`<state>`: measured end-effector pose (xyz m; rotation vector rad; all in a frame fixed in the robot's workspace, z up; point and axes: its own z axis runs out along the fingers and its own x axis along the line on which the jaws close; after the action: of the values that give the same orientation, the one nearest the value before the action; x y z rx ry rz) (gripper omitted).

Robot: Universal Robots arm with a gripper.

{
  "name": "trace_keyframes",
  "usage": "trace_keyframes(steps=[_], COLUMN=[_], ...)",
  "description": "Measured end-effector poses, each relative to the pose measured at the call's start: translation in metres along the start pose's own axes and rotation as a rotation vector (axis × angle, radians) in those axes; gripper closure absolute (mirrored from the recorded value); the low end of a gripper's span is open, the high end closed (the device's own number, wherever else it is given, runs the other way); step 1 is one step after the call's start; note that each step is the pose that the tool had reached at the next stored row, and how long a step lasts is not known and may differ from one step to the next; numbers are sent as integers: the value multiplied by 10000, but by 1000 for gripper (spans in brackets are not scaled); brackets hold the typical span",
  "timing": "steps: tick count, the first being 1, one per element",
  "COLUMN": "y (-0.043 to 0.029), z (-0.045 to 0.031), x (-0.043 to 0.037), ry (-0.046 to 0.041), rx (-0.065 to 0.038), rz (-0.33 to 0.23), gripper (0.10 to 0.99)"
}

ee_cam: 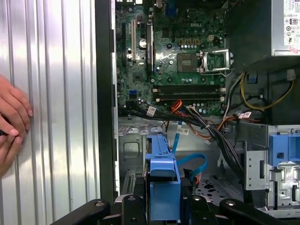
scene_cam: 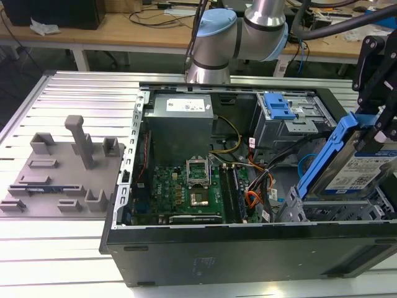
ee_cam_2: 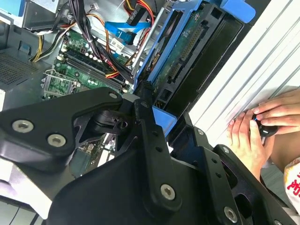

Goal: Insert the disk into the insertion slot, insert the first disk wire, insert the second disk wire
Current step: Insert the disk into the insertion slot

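exterior view, read left to right. a grey fixture tray (scene_cam: pixel 59 171) with upright holders lies on the ribbed table (scene_cam: pixel 62 254), just beside the open computer case (scene_cam: pixel 248 257). inside the case, the power supply (scene_cam: pixel 180 118) sits next to the motherboard (scene_cam: pixel 186 189). further to the exterior view's right, the first disk wire (scene_cam: pixel 253 200) (orange, red and black strands) curls beside the board, and the second disk wire (scene_cam: pixel 302 166) loops near it. behind them stands the taller bay with a blue latch (scene_cam: pixel 279 105). farthest right, the gripper (scene_cam: pixel 375 127) is closed on the disk (scene_cam: pixel 360 171). the disk rides in a blue carrier (scene_cam: pixel 322 161) and hangs tilted, its lower end at the mouth of the insertion slot (scene_cam: pixel 347 214), not yet seated. in the first wrist view the carrier sits clamped between the black jaws, and a person's hands (ee_cam: pixel 11 124) rest on the table outside the case wall.
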<state>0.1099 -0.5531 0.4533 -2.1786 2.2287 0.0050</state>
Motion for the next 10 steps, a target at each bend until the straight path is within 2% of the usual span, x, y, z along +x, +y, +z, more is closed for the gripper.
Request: trace_keyframes(steps=[4,10], y=[1,2], z=[32,124], x=[0,1], ry=[18,38], rx=[1,1], rz=[9,9], gripper=[722,722])
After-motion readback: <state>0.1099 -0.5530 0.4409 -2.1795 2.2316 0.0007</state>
